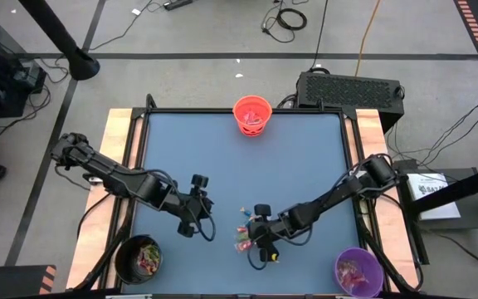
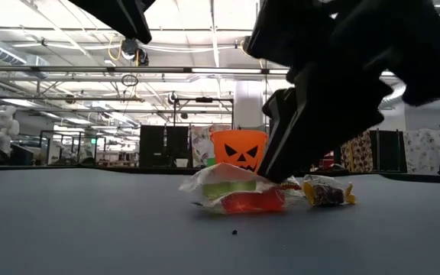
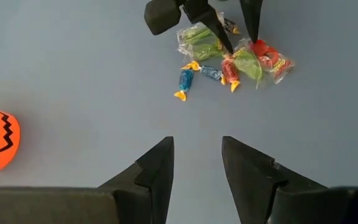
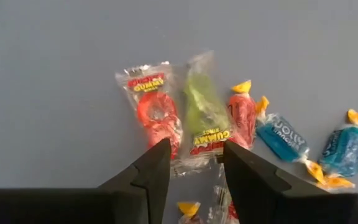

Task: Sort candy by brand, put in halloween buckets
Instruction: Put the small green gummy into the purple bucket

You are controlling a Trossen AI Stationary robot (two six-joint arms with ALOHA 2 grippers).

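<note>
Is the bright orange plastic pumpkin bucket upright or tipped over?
Upright. The bright orange plastic pumpkin bucket shows its open mouth from above, and in the low view its carved face stands level on the table.

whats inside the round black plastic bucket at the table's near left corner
The round black plastic bucket holds a small heap of shiny pink, red and green wrapped candy, seen from the high view. Whatever lies beneath that top layer is covered, and the brands cannot be read.
</note>
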